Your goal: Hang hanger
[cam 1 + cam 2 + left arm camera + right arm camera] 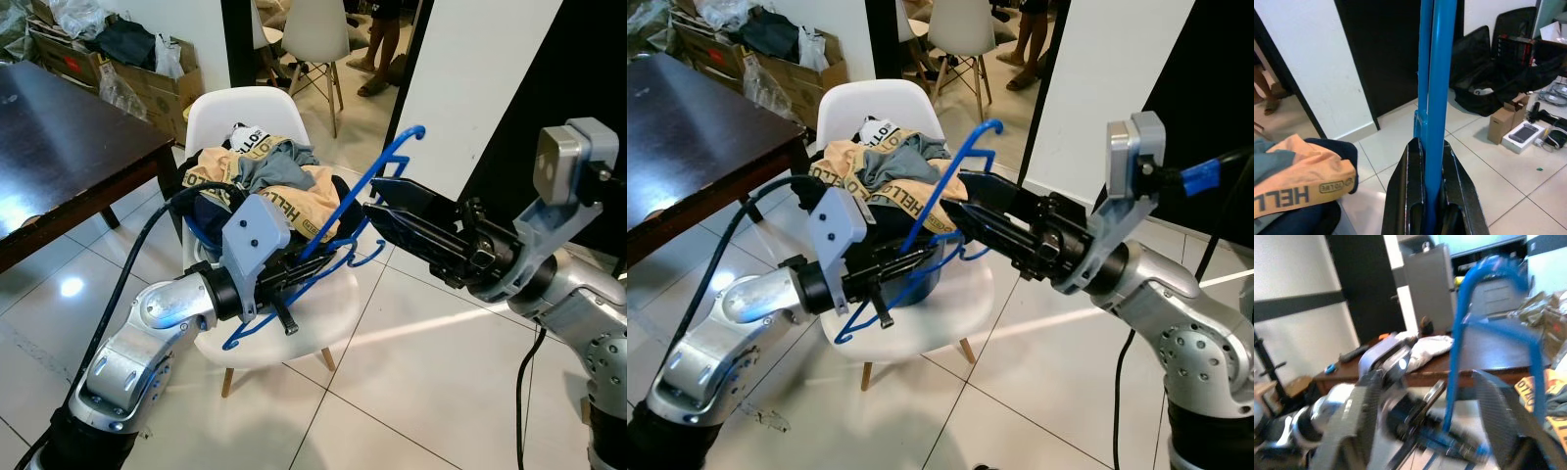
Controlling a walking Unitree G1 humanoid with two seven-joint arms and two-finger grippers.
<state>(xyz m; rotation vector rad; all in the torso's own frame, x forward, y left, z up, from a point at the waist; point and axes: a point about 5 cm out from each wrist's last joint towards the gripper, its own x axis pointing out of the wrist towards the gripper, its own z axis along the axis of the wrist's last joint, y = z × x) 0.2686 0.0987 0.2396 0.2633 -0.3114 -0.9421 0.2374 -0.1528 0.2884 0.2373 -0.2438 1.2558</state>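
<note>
White chair heaped with clothes, dark table, cardboard boxes, tiled floor

the setting was a lived-in home interior, used partly for storage. the floor was laid in large pale glossy tiles. a white moulded chair on wooden legs carried a heap of clothing, and a second like chair stood in the next room beyond a dark door frame. a dark wooden desk stood beside it, with cardboard boxes stuffed with bags against the wall. small boxes and bags lay on the floor.
</note>
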